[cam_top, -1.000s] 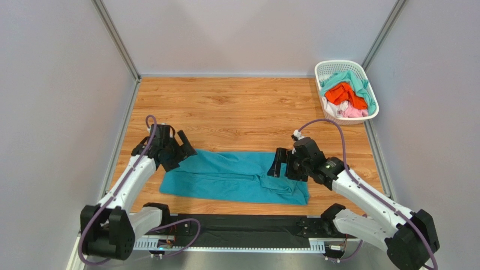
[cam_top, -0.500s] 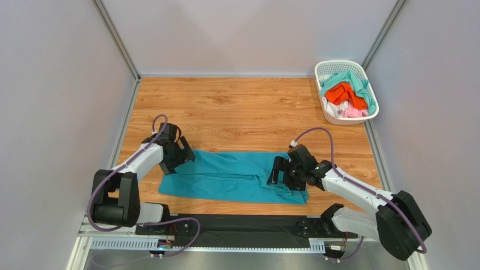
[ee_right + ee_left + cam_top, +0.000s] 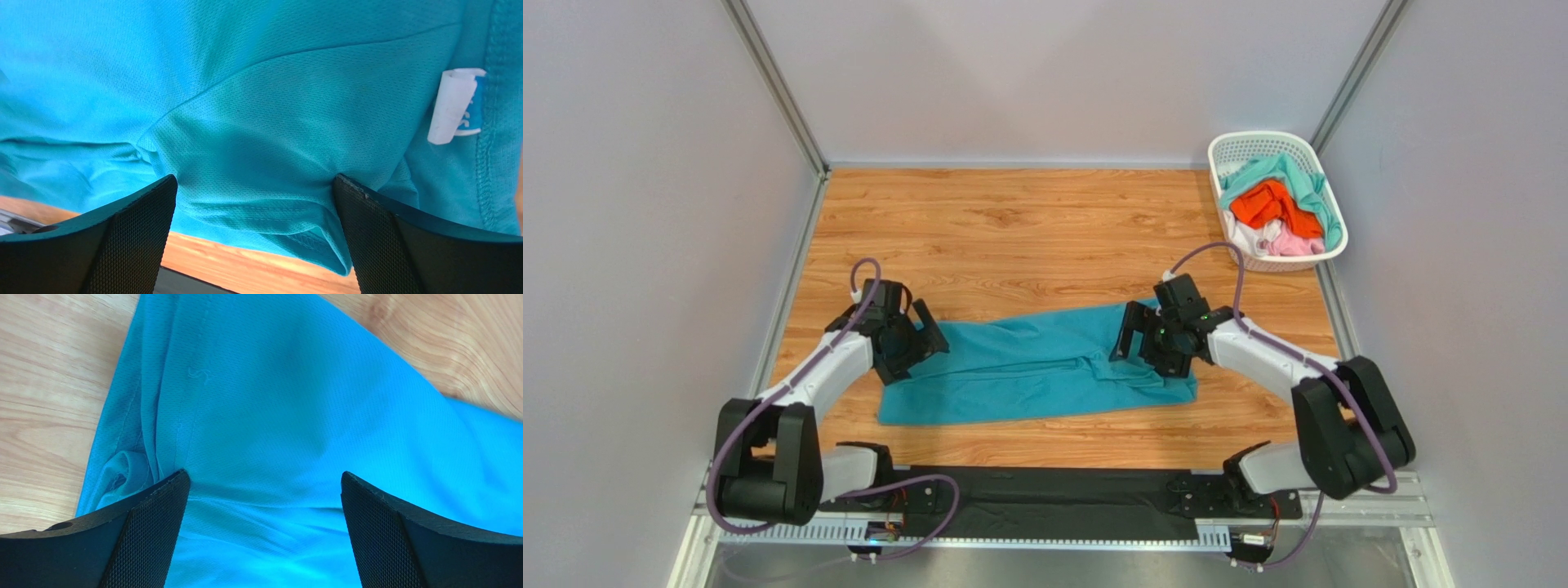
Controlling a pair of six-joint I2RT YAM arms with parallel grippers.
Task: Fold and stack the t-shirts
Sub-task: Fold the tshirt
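The teal-blue t-shirt (image 3: pixel 1038 368) lies flat and partly folded on the wooden table, long side running left to right. My left gripper (image 3: pixel 922 343) is open over its left end; in the left wrist view (image 3: pixel 263 478) the fingers (image 3: pixel 147 533) straddle creased teal fabric (image 3: pixel 276 404). My right gripper (image 3: pixel 1136 337) is open over its right end; in the right wrist view (image 3: pixel 254 179) the fingers (image 3: pixel 380 245) flank a folded hem, with the white neck label (image 3: pixel 457 107) to the right. Neither gripper holds cloth.
A white lattice basket (image 3: pixel 1228 147) stands at the back right with mint-green (image 3: pixel 1302 178), orange (image 3: pixel 1265 202) and pale pink (image 3: pixel 1293 245) shirts in it. Bare wooden table (image 3: pixel 1038 245) lies beyond the shirt. Grey walls close in both sides.
The right gripper has moved farther from its arm base. The teal shirt has shifted a little that way with it.
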